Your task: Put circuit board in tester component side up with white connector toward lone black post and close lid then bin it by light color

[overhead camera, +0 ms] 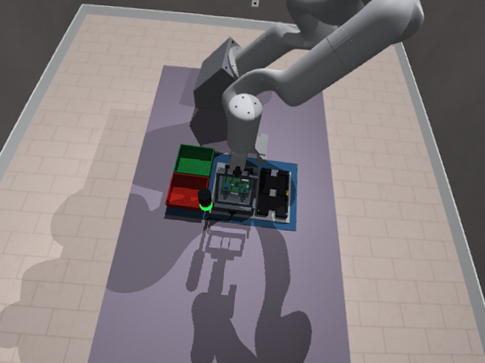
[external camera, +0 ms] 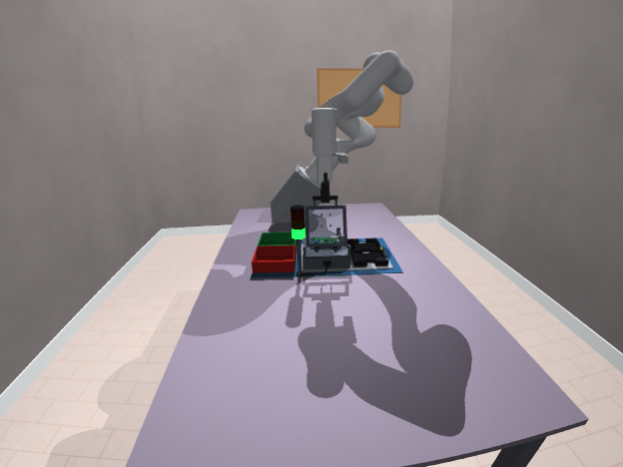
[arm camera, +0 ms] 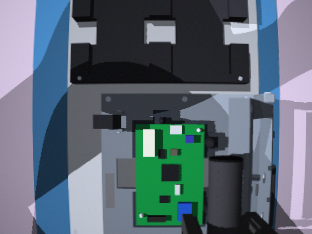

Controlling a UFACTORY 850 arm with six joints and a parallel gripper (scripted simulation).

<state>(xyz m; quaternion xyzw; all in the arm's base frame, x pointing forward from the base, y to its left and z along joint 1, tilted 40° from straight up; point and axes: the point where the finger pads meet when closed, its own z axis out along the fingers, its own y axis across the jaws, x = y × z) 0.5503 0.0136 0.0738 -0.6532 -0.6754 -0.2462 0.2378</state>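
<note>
The green board (arm camera: pixel 170 185) (overhead camera: pixel 235 184) (external camera: pixel 325 240) lies component side up in the tester (arm camera: pixel 109 150) (overhead camera: pixel 232 211) (external camera: pixel 324 261). Its white connector (arm camera: pixel 149 142) is at the end nearer the tray, on the side of a black post (arm camera: pixel 106 121). The lid (external camera: pixel 345 226) (arm camera: pixel 225 187) stands upright, open, with a dark bar handle at its top. My gripper (arm camera: pixel 222 225) (external camera: pixel 325 197) is slightly open, its fingers on either side of the handle. The signal light (overhead camera: pixel 205 205) (external camera: pixel 298 233) glows green. The hook cannot be made out for certain.
The green bin (overhead camera: pixel 193 167) (external camera: pixel 276 239) and red bin (overhead camera: pixel 186 196) (external camera: pixel 273 264) stand left of the tester in the top and exterior views, the light's pole close beside the red one. The black tray (overhead camera: pixel 271 204) (external camera: pixel 368 256) (arm camera: pixel 125 65) is right of the tester.
</note>
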